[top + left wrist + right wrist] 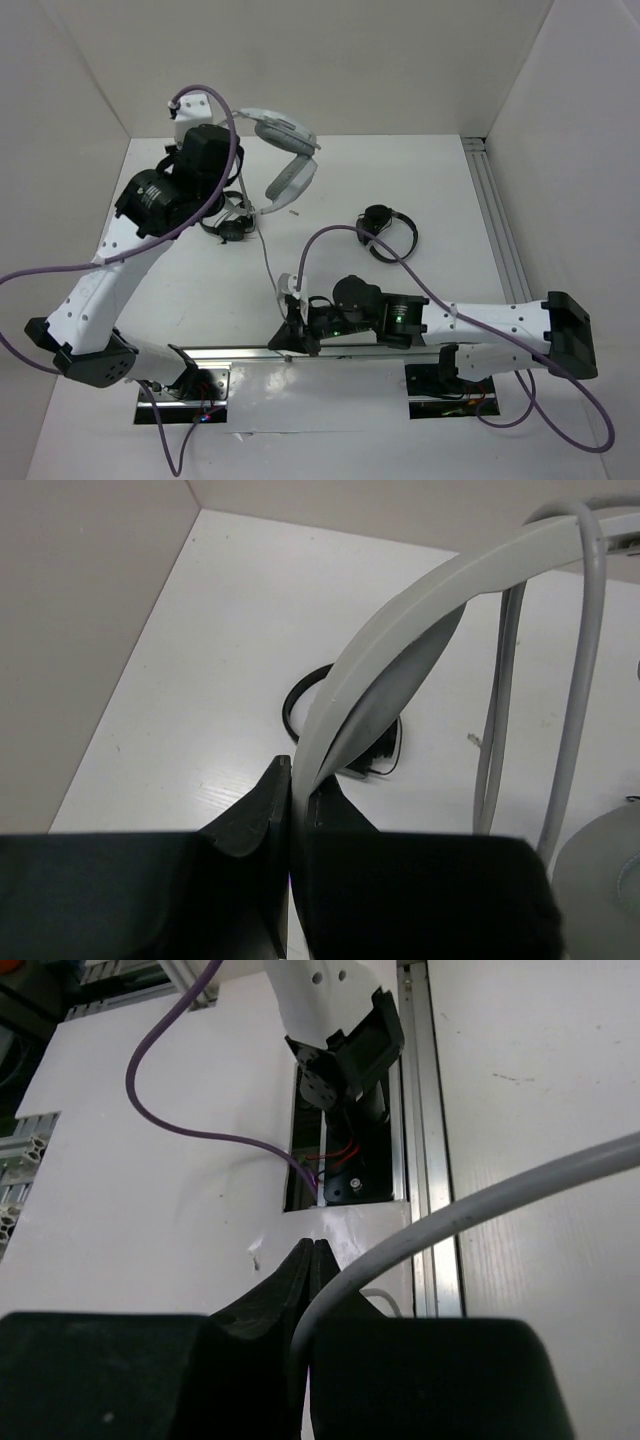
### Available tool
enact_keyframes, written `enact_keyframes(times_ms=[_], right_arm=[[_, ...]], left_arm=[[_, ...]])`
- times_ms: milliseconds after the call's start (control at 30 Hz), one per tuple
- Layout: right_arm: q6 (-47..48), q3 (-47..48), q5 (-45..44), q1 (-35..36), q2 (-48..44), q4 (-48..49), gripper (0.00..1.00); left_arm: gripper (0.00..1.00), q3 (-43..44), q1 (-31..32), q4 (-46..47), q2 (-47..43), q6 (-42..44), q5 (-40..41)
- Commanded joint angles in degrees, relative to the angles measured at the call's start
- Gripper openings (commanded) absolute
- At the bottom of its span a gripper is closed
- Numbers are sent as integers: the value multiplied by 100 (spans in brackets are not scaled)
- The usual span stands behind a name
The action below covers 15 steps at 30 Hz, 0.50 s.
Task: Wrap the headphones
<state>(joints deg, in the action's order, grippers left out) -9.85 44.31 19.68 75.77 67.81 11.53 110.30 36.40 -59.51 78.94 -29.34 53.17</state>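
Tabletop [400, 180] white, pale walls [350, 60], headphones [400, 620] in left claw [292, 772]

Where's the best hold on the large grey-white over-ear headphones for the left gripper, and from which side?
The wide headband of the headphones, pinched across its thin section from the left, as the left gripper grips it now. It fits between the jaws; the padded ear cups look too bulky.
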Motion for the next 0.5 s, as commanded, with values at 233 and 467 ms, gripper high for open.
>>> enact_keyframes(times_ms=[233,467], right_arm=[[755,1061,-2634,369,-1269,-1785,13],[1336,2115,-5235,369,-1192,-2910,8]], left_arm=[[0,-1405,60,168,-300,-405,89],[0,-2696,622,-175,-291,-458,-666]])
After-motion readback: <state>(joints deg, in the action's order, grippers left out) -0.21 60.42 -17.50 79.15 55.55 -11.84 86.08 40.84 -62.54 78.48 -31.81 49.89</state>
